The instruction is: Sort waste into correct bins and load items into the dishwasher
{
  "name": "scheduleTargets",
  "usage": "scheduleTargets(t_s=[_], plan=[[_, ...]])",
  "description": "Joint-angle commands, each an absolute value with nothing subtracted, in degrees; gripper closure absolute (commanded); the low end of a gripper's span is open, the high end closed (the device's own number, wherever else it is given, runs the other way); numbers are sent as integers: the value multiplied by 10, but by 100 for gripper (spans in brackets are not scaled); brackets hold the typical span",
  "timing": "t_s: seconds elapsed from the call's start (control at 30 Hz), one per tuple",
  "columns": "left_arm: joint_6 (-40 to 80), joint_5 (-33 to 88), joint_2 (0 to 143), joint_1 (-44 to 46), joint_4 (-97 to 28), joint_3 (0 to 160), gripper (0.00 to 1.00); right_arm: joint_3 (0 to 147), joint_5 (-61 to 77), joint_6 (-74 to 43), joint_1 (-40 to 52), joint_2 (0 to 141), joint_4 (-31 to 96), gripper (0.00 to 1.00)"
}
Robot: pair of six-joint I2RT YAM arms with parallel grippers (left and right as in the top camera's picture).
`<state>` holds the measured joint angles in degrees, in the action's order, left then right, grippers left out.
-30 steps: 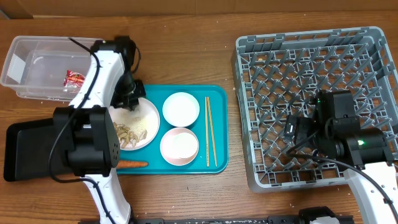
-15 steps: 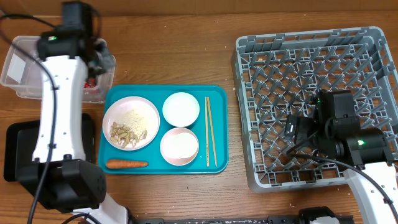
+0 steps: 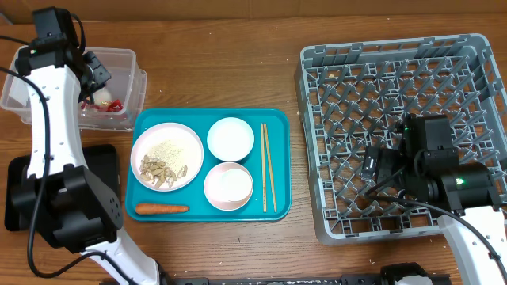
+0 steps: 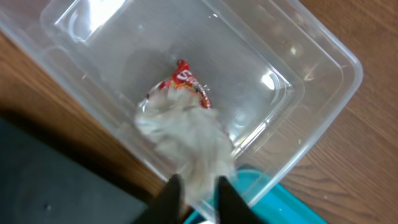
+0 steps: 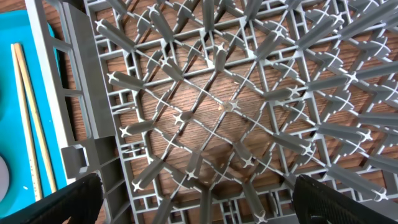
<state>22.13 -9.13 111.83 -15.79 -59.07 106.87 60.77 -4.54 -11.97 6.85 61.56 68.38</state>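
My left gripper (image 4: 198,186) is opening and releasing the white crumpled wad (image 4: 189,137) into the clear tub (image 4: 311,81), where the red-and-white wrapper (image 4: 186,81) lies. In the overhead view it (image 3: 92,71) is above the tub (image 3: 127,59). The white plate (image 3: 136,150) holds rice (image 3: 173,148) and tan scraps (image 3: 158,170). The carrot (image 3: 161,209), two bowls (image 3: 230,138) (image 3: 228,186) and chopsticks (image 3: 269,166) lie on the teal tray. My right gripper (image 5: 199,199) is open and empty over the grey dish rack (image 3: 396,79). The cup is out of view.
The teal tray (image 3: 277,119) sits at centre left. The black tray (image 3: 16,190) lies at the left edge, partly under my left arm. The rack's upright pegs (image 5: 217,93) stand right below my right gripper, with chopsticks (image 5: 28,118) at its left.
My left arm has swung from the plate up and to the left, carrying the white wad over the clear tub. The right arm has not moved.
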Motion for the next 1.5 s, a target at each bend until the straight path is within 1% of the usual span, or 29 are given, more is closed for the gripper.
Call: scheduleTargets(t_s=[0.0, 0.07, 0.17, 0.3, 0.43, 0.6, 0.77, 0.93, 1.07, 1.23, 1.37, 1.47], plan=[[225, -87, 1119, -158, -582, 1074, 50, 625, -51, -121, 70, 614, 681, 0], [224, -77, 1117, -158, -583, 1076, 48, 625, -51, -121, 70, 614, 681, 0], [223, -37, 1109, -157, -601, 1078, 48, 625, -51, -121, 70, 614, 681, 0], [215, 57, 1092, -148, -653, 1078, 48, 625, -51, -120, 70, 614, 680, 0], [178, 93, 1086, -115, -717, 1078, 47, 625, -51, -120, 70, 614, 681, 0], [137, 77, 1084, -44, -814, 1078, 48, 625, -51, -120, 70, 614, 685, 0], [140, 69, 1068, 25, -904, 1078, 48, 625, -51, -120, 70, 614, 698, 0], [150, 68, 1025, 93, -968, 1078, 49, 625, -60, -120, 70, 614, 705, 0], [196, 44, 955, 170, -968, 1054, 49, 625, -60, -120, 70, 614, 709, 0], [305, -65, 879, 270, -957, 1004, 45, 625, -60, -120, 70, 614, 709, 0], [310, -62, 864, 305, -909, 947, 46, 625, -60, -120, 70, 614, 704, 0], [313, -53, 868, 304, -868, 888, 47, 625, -60, -120, 70, 614, 705, 0]])
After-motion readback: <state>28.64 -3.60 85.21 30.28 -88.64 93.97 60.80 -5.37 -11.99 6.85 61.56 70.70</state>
